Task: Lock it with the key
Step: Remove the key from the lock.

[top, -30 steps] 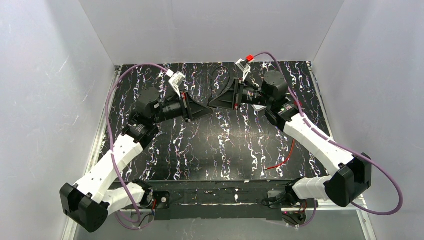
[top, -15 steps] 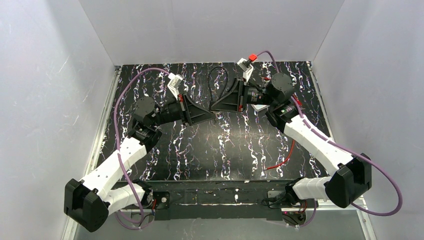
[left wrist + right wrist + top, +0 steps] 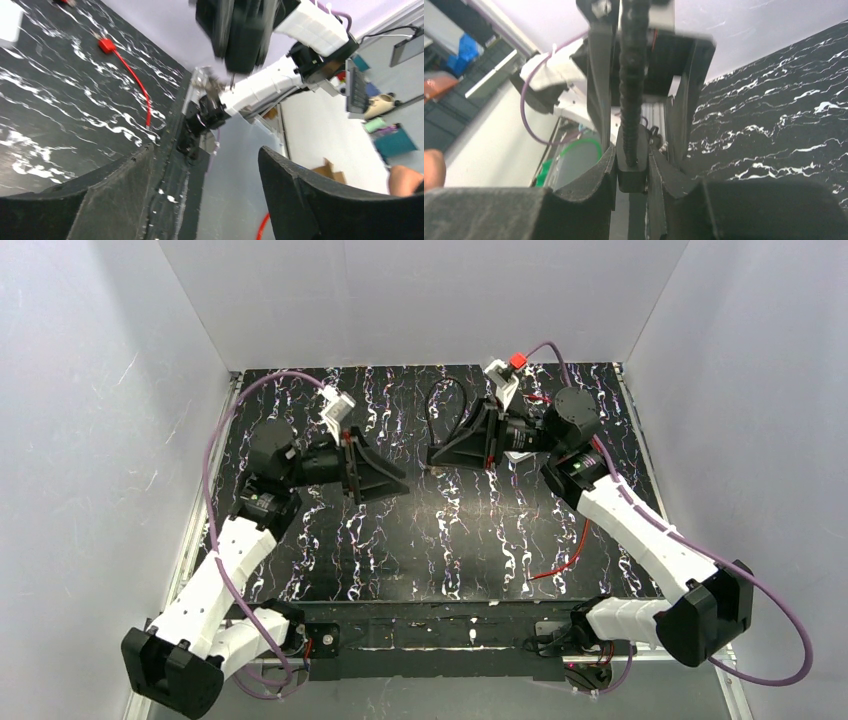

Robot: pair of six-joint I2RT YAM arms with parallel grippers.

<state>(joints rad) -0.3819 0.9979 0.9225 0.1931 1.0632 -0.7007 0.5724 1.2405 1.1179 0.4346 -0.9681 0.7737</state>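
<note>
My right gripper [image 3: 433, 456] hovers over the back middle of the table, shut on the lock's black body [image 3: 631, 172]. The lock's ribbed black cable [image 3: 631, 75] rises from that body and shows as a loop [image 3: 441, 400] in the top view. A thin pale bit [image 3: 432, 468] sticks out at the right gripper's tips; I cannot tell whether it is the key. My left gripper [image 3: 400, 483] faces the right one from the left with a small gap between them. It is open, and in the left wrist view nothing lies between its fingers [image 3: 115, 200].
A red wire [image 3: 560, 560] lies on the black marbled table [image 3: 400, 550] at the front right. Grey walls close in the left, back and right sides. The arms' bases sit along the near edge [image 3: 440, 625].
My left gripper has opened and drawn back to the left, away from the lock. The right gripper, still holding the lock, has shifted slightly right.
</note>
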